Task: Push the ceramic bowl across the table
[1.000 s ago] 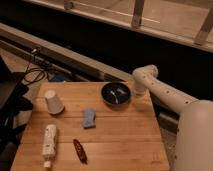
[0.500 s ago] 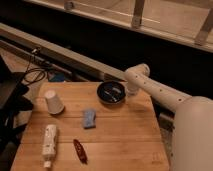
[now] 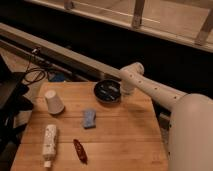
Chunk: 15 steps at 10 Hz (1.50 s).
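White rounded arm [image 3: 155, 90] — pincer [image 3: 125, 90] alongside bowl

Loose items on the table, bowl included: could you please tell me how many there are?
5: ceramic bowl at the far edge beside the gripper; white paper cup left; blue sponge centre; white bottle and red object near. None appear hidden on the table.

White arm enters from lower right, large rounded base segment beside the table's right edge. Extends diagonally up and left over the far right corner of the table [image 3: 135, 145]. Perforated link ends at a rounded elbow joint above the far edge. Wrist turns downward from that joint. Gripper [image 3: 126, 90] hangs low at the far edge, right of centre, close to the tabletop. Mostly hidden behind the wrist housing.
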Each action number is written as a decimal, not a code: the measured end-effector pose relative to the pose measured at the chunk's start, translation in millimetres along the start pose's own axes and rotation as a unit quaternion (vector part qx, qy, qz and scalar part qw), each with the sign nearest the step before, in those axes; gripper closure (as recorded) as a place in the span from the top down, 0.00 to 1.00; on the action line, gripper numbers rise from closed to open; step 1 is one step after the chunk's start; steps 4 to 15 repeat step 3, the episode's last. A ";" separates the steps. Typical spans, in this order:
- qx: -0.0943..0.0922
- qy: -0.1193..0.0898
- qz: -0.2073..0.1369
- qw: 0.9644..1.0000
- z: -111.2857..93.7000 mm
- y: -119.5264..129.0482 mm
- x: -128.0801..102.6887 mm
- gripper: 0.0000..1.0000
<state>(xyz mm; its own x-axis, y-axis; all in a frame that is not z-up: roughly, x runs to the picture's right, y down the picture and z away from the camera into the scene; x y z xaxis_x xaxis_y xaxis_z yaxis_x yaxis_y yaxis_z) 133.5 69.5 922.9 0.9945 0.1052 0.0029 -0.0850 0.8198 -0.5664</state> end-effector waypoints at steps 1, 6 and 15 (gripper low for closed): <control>-0.001 0.000 -0.004 1.000 -1.1 0.5 -0.7 0.05; -0.004 -0.001 -0.007 1.000 -2.4 2.6 -12.5 0.05; -0.004 -0.001 -0.007 1.000 -2.4 2.6 -12.5 0.05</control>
